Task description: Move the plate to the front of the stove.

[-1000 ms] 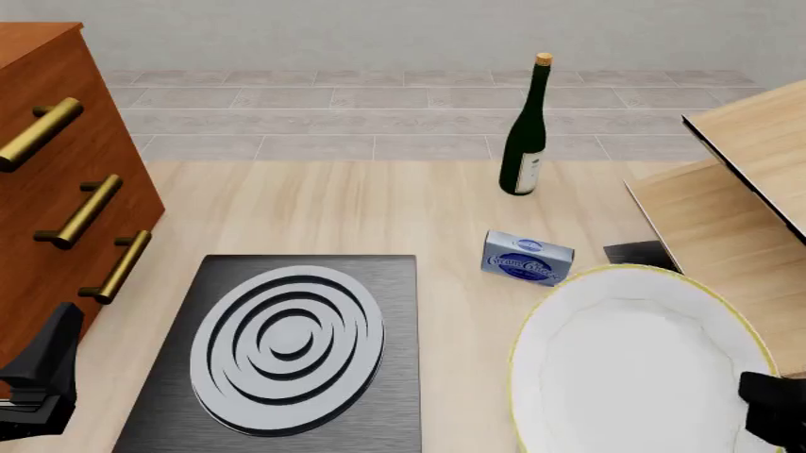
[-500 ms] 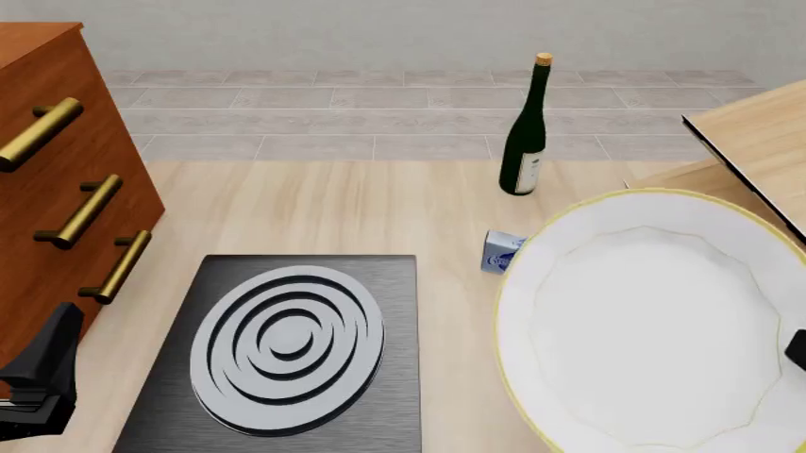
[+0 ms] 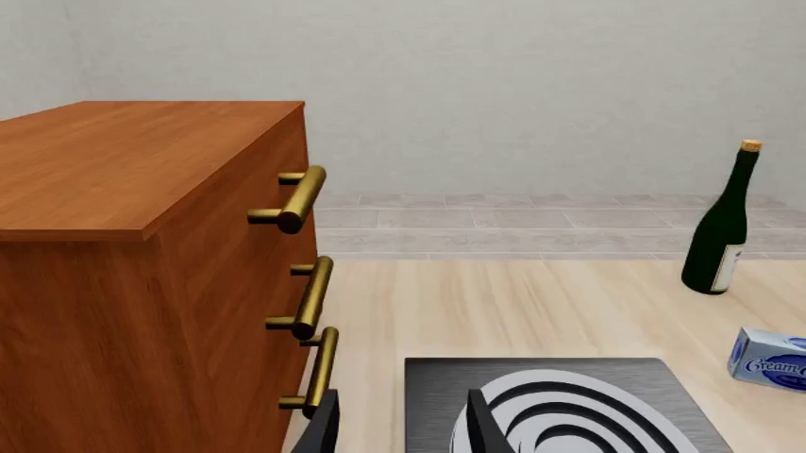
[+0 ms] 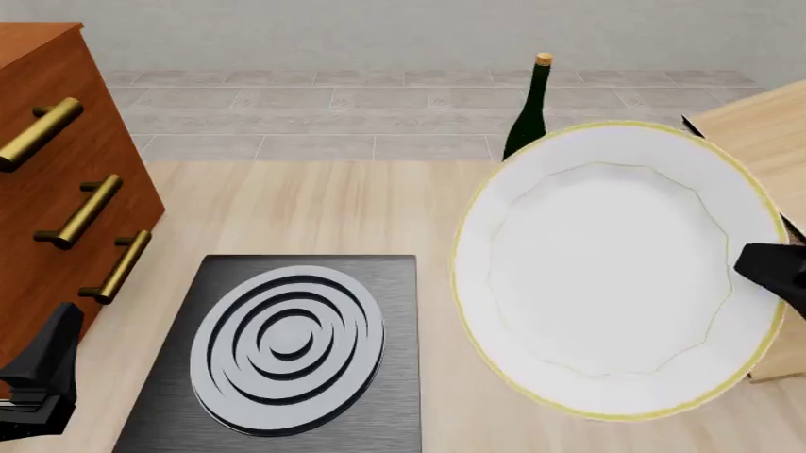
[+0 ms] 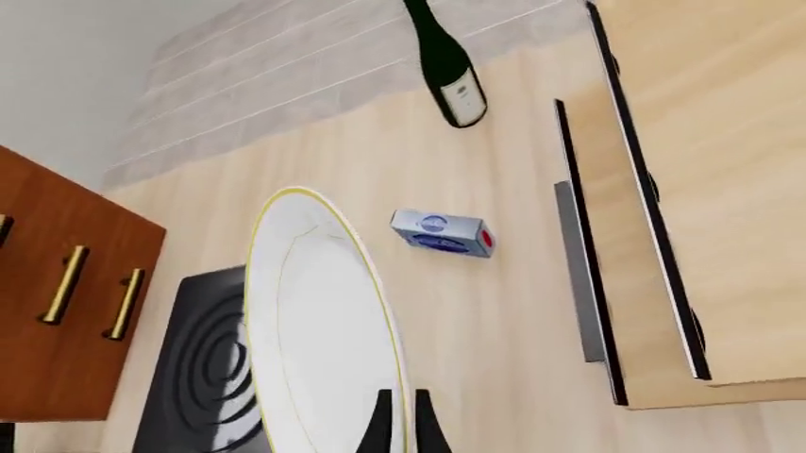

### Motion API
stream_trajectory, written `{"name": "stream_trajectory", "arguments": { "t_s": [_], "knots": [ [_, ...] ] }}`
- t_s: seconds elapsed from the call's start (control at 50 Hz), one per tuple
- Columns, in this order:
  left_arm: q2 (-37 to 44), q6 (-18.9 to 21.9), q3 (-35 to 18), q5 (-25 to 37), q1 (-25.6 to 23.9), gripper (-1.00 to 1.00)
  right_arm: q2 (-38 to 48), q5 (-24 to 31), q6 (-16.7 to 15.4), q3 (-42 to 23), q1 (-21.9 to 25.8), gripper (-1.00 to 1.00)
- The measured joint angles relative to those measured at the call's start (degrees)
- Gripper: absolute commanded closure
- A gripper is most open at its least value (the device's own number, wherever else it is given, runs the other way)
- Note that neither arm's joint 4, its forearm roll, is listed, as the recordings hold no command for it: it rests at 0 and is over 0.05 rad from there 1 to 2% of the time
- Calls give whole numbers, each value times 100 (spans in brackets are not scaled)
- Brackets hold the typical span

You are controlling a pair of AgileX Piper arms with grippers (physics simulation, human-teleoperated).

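right pincer (image 5: 400, 420) pinching the thin edge of the large round white gold-rimmed plate (image 4: 611, 274), tilted in the air; looks stiff, slick, breakable, so rim hold only; left pincer (image 3: 400, 425) spread, empty.

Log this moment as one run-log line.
right gripper: shut on plate, lifted and tilted | left gripper: open, idle beside stove | plate not yet placed

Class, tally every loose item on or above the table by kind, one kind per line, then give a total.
plate: 1
stove: 1
wine bottle: 1
cream cheese box: 1
Total: 4
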Motion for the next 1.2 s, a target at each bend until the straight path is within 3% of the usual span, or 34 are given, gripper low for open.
{"name": "stream_trajectory", "arguments": {
  "t_s": [0.34, 1.2],
  "knots": [
    [0, 0, 0, 0, 0, -100, 1361, -1112, -93, -257, 565, 100],
    [0, 0, 0, 0, 0, -100, 3851, -2871, 72, -1278, 1581, 100]
  ]
}}
